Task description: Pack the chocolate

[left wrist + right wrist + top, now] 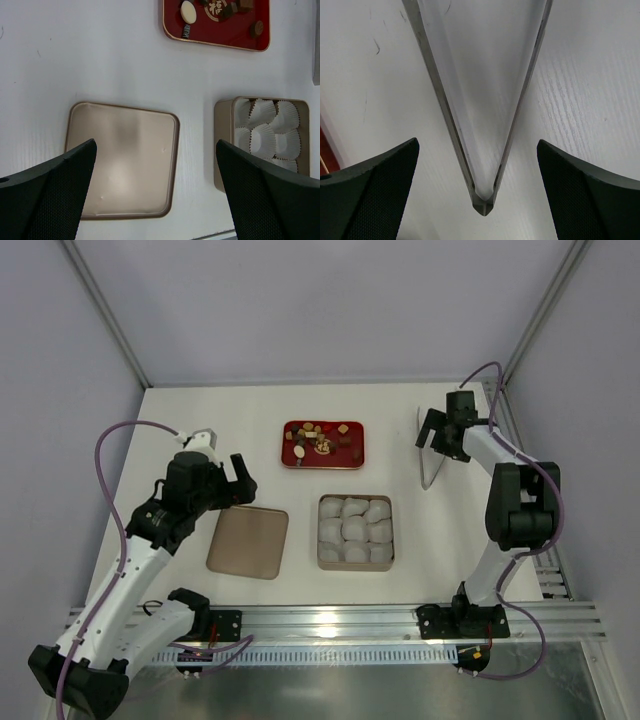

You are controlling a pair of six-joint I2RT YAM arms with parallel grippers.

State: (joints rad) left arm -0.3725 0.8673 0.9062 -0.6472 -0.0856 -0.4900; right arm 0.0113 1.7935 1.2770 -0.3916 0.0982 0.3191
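Chocolate (320, 440): loose pieces on red tray (352, 459), far middle of table (200, 410). Round and square bits in dark brown, tan and cream. Pieces share no common heading. Tray's long axis runs left–right. In the left wrist view a cream oval piece (188, 11) lies lengthwise along the tray's short side (small striped bit just below it).

Left gripper (226, 483): arm bent at the elbow, wrist tipped down, hanging above the far edge of the gold lid (248, 542). Jaws spread wide, nothing between them. Lid lies flat, left of the tin (319, 532), apart from it. Tin is filled with white paper cups (355, 530) and sits on the near side of the tray.

Right gripper (437, 437): arm stands tall, reaching to the far right, pointing down over metal tongs (431, 468). Jaws wide apart, straddling the tongs' hinge end, fingers clear of both tong arms, holding nothing
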